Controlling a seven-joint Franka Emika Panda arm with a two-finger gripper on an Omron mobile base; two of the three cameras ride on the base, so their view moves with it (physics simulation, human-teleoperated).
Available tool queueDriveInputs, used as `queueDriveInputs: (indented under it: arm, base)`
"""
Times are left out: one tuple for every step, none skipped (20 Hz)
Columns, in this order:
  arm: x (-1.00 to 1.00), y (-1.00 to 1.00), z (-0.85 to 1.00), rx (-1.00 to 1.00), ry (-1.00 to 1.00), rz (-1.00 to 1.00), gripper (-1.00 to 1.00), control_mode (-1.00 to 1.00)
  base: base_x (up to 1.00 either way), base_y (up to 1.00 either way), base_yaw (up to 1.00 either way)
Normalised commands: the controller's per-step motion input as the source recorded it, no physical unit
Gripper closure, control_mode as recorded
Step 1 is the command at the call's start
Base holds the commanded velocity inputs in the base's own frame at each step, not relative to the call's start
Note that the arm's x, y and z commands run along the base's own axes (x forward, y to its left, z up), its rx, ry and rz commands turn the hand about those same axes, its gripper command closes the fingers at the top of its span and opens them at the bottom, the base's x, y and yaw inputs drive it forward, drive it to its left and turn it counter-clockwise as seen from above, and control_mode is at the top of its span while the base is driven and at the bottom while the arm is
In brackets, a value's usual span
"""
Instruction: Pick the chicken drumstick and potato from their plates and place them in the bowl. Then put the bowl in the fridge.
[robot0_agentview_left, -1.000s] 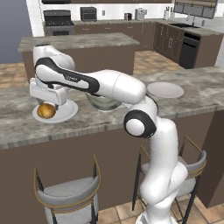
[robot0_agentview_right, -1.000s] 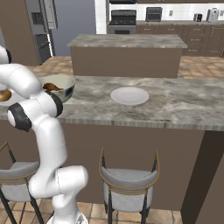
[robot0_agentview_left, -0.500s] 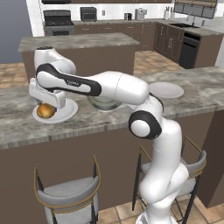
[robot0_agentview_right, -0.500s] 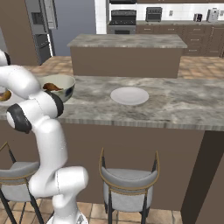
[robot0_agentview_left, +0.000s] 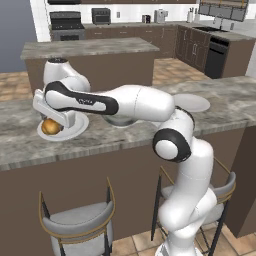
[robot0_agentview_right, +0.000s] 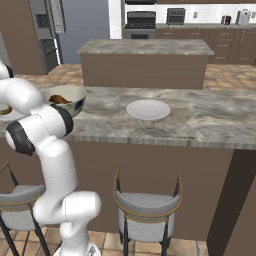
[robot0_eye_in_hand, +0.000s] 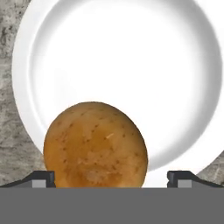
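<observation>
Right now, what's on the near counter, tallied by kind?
Plates: 2, one under the potato, one bare
Bowl: 1
Potato: 1
Chicken drumstick: 1, in the bowl
Total: 5

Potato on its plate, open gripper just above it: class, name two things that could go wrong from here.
1. The potato is round and smooth; the gripper fingers straddle it widely, so it may roll or squirt out on closing.
2. It lies off-centre near the plate rim; a nudge could push it onto the counter.
</observation>
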Motion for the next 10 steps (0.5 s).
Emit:
queueDriveInputs:
  arm:
    - [0.03, 0.00, -0.24, 0.07, 0.00, 0.04, -1.00, -1.00]
    - [0.02, 0.00, -0.26, 0.07, 0.00, 0.04, -1.00, -1.00]
    - [0.03, 0.00, -0.23, 0.06, 0.00, 0.04, -1.00, -1.00]
    - [0.03, 0.00, -0.25, 0.06, 0.00, 0.05, -1.00, -1.00]
    - [0.04, 0.00, -0.25, 0.06, 0.00, 0.05, -1.00, -1.00]
    - [0.03, 0.00, -0.26, 0.05, 0.00, 0.06, -1.00, -1.00]
    - [0.03, -0.01, -0.25, 0.05, 0.00, 0.06, -1.00, -1.00]
    - [0.03, -0.01, -0.27, 0.04, 0.00, 0.07, -1.00, -1.00]
    - [0.02, 0.00, -0.26, 0.04, 0.00, 0.07, -1.00, -1.00]
    - [0.02, 0.00, -0.26, 0.04, 0.00, 0.07, -1.00, -1.00]
  base:
    - [0.00, 0.00, 0.00]
    - [0.00, 0.00, 0.00]
    - [0.00, 0.00, 0.00]
    - [0.00, 0.00, 0.00]
    - [0.00, 0.00, 0.00]
    - [0.00, 0.00, 0.00]
    - [0.00, 0.00, 0.00]
    - [0.00, 0.00, 0.00]
    - [0.00, 0.00, 0.00]
    - [0.00, 0.00, 0.00]
